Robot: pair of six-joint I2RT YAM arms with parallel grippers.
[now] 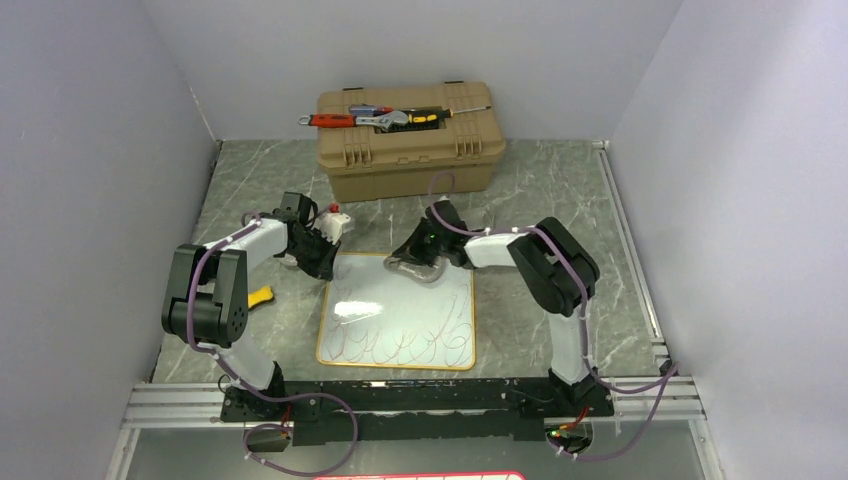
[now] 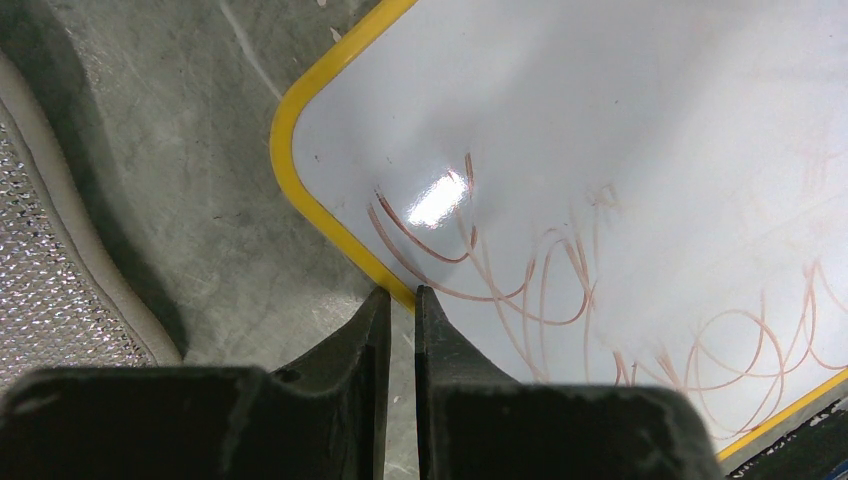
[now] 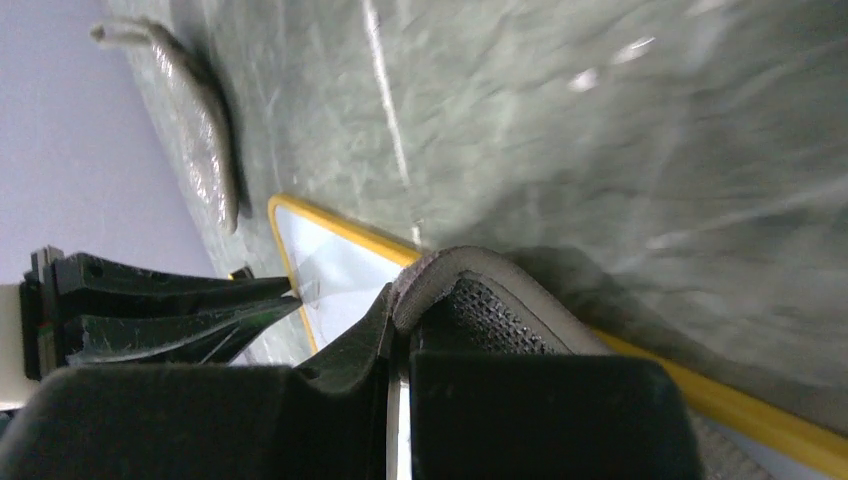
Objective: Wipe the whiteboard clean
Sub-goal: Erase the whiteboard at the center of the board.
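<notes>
The whiteboard (image 1: pixel 395 300) lies flat on the table, white with a yellow rim and thin reddish scribbles along its near part. My left gripper (image 1: pixel 322 262) stands at the board's far left corner. In the left wrist view its jaws (image 2: pixel 400 293) leave only a slit, the yellow rim (image 2: pixel 330 225) between them. My right gripper (image 1: pixel 418 258) sits at the board's far edge, shut on a grey mesh cloth (image 1: pixel 408 270). In the right wrist view that cloth (image 3: pixel 500 290) folds over the fingertips (image 3: pixel 400 300) above the rim (image 3: pixel 720 405).
A tan toolbox (image 1: pixel 410 145) with tools on its lid stands behind the board. A second grey cloth (image 2: pixel 50 260) lies left of the board. A yellow object (image 1: pixel 260 295) lies near the left arm, and a small white and red thing (image 1: pixel 335 222) sits behind the left gripper.
</notes>
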